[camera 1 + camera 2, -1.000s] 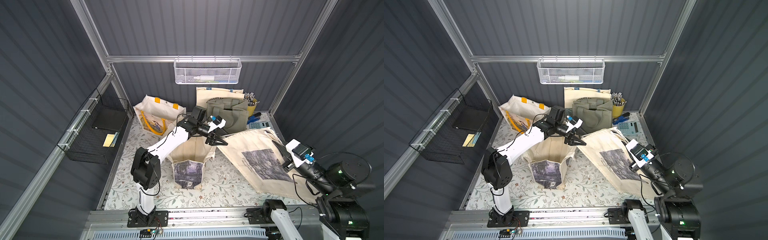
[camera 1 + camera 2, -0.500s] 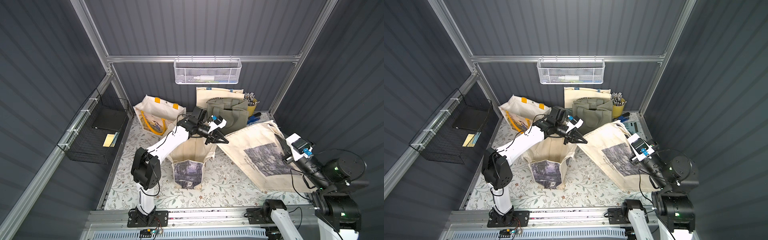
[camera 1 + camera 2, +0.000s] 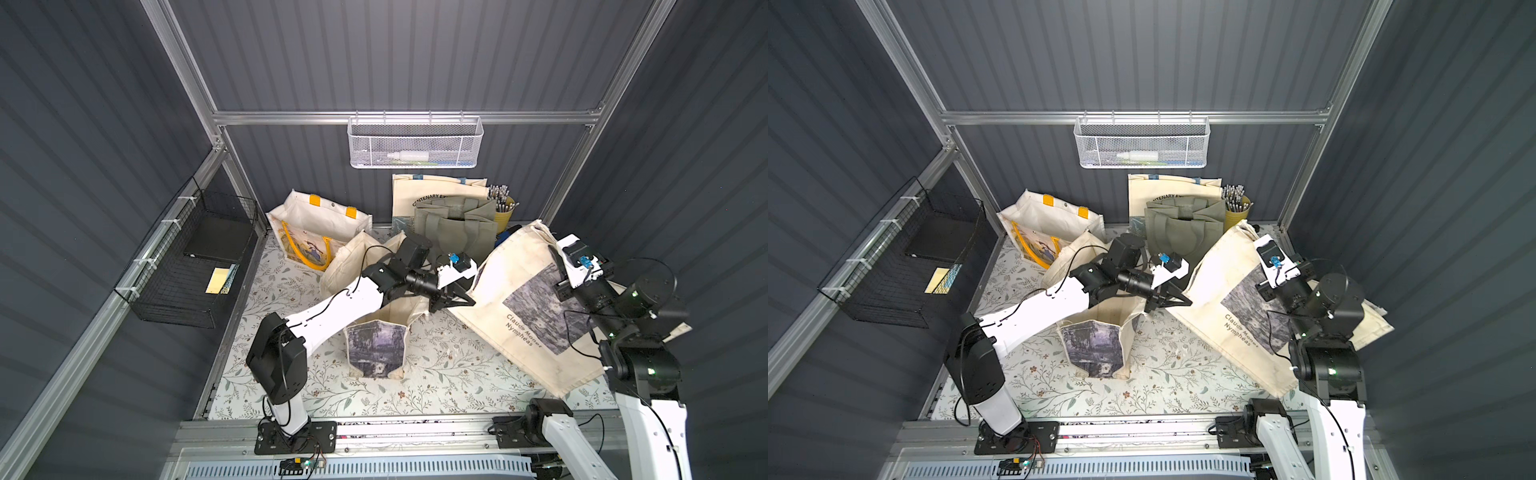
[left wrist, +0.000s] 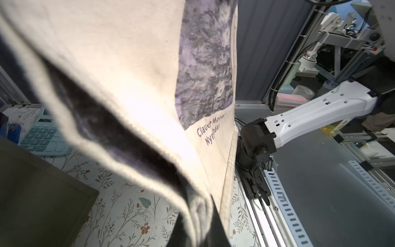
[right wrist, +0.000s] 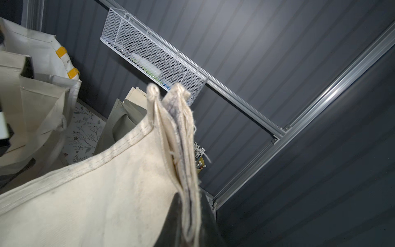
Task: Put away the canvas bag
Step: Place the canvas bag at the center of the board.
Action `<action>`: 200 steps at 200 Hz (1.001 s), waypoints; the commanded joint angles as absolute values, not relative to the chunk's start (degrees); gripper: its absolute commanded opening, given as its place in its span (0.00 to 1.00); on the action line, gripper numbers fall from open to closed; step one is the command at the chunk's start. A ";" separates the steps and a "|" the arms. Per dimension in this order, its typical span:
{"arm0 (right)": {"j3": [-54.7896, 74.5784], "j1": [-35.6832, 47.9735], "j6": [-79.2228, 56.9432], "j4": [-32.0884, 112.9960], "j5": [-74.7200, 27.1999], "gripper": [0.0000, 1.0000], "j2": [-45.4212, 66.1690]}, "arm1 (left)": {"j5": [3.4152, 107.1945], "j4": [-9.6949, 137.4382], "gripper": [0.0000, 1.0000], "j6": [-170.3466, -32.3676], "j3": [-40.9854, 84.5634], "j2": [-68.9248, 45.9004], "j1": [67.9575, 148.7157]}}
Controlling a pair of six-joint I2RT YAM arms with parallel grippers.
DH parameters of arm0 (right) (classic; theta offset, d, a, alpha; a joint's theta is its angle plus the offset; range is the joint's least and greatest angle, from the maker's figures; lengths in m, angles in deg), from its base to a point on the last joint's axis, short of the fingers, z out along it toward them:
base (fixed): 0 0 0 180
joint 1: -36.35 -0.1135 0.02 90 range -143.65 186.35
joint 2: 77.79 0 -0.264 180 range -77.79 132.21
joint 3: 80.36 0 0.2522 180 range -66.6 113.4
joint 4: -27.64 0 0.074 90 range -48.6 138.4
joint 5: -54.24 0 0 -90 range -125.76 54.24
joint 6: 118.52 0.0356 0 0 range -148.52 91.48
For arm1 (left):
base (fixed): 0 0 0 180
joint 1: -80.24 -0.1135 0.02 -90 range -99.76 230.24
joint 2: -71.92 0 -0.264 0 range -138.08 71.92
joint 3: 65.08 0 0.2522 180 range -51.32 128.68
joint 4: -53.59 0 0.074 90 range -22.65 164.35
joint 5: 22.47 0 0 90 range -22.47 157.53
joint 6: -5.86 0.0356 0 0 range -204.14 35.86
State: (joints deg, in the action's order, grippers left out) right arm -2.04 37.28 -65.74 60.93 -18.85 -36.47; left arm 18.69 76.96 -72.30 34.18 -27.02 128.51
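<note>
The canvas bag (image 3: 511,270) (image 3: 1221,270) is a cream tote with a grey-violet Monet print. It hangs tilted above the floral mat at the right, stretched between both arms. My left gripper (image 3: 466,301) (image 3: 1183,303) is shut on its lower front edge; in the left wrist view folded cloth (image 4: 139,74) runs down between the dark fingers (image 4: 217,216). My right gripper (image 3: 556,254) (image 3: 1259,243) is shut on the bag's raised top corner, and in the right wrist view bunched hem layers (image 5: 171,119) stick up out of the closed jaws.
A second cream printed tote (image 3: 376,349) stands open under my left arm. A yellow-handled tote (image 3: 320,224), an olive bag (image 3: 455,228), a lettered tote (image 3: 436,191) and a pen cup (image 3: 503,204) line the back. There are wall baskets (image 3: 415,143) (image 3: 195,266) and a calculator (image 4: 42,136).
My left gripper has shut on the bag's lower edge. My right gripper has moved the top corner toward the back, so the bag stands steeper.
</note>
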 commanded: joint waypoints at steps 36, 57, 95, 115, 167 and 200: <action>-1.17 36.96 -66.98 56.76 -24.26 0.00 -32.52 | 24.94 64.87 0.00 -94.32 34.37 -25.97 133.15; -2.04 36.96 -67.51 57.27 -25.79 0.00 -31.60 | 23.78 63.24 0.00 -100.45 34.72 -26.62 134.82; -3.17 37.05 -68.52 59.79 -26.27 0.00 -27.98 | 22.42 69.24 0.00 -109.88 35.96 -26.55 135.23; -5.70 37.05 -67.02 58.89 -24.33 0.00 -27.42 | 22.99 76.20 0.00 -114.08 36.12 -26.98 135.25; -9.52 36.87 -67.46 61.95 -16.67 0.00 -23.97 | 27.54 82.46 0.00 -120.92 27.99 -23.74 135.23; -13.76 36.61 -64.89 58.73 -17.25 0.00 -22.83 | 30.94 80.78 0.00 -121.80 23.40 -20.30 135.21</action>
